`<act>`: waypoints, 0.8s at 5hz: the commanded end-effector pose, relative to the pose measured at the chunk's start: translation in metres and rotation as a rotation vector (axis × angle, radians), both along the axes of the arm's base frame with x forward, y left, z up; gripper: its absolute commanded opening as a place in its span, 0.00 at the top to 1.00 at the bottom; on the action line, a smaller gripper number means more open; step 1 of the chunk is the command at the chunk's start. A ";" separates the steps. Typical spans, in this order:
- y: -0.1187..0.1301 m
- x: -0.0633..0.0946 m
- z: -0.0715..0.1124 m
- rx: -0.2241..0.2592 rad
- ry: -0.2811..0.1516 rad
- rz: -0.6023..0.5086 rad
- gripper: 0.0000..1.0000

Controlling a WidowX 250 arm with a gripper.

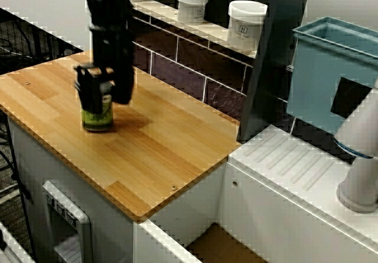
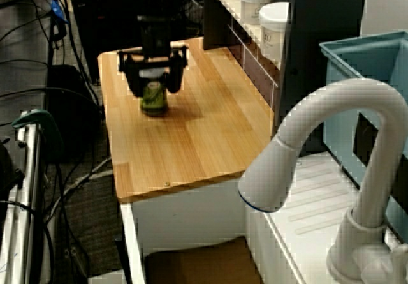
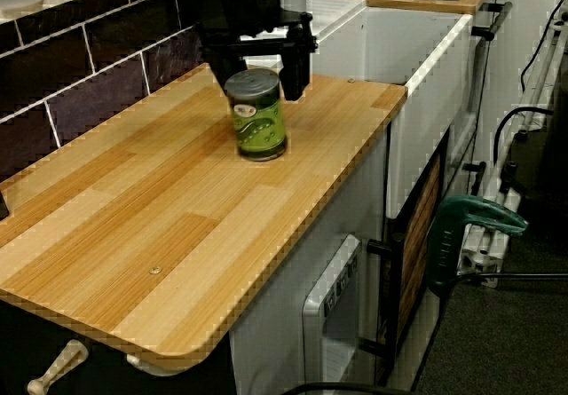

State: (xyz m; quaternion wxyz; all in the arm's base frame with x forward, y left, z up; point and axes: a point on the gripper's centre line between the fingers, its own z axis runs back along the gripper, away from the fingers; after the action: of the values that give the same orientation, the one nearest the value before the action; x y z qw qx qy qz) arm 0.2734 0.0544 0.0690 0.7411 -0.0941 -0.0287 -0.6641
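A green-labelled tin can [image 3: 259, 120] stands upright on the wooden counter [image 3: 160, 217], toward its far end from the sink. My black gripper [image 3: 259, 71] hangs straight down over the can, open, with one finger on each side of its top. A small gap shows between the fingers and the can. In the view from the front the gripper [image 1: 105, 97] hides the upper half of the can [image 1: 97, 116]. The view past the tap shows the gripper [image 2: 153, 83] straddling the can [image 2: 153, 100], with the can resting on the counter [image 2: 191, 137].
Three white lidded jars [image 1: 192, 5] [image 1: 246, 23] sit on the tiled ledge behind the counter. A blue bin [image 1: 331, 74] and a white tap [image 2: 319, 150] stand by the drainboard [image 1: 295, 162] to the right. Dark tiles [image 1: 177, 62] back the counter.
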 end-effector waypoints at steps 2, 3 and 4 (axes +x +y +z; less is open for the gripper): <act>0.102 -0.002 0.027 -0.035 -0.060 0.047 0.00; 0.113 0.000 0.020 -0.038 -0.057 0.090 0.00; 0.122 0.004 0.027 -0.051 -0.063 0.130 0.00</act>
State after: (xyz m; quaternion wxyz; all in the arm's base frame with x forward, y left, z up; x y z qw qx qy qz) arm 0.2812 0.1645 0.0814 0.7782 -0.1093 -0.0674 -0.6148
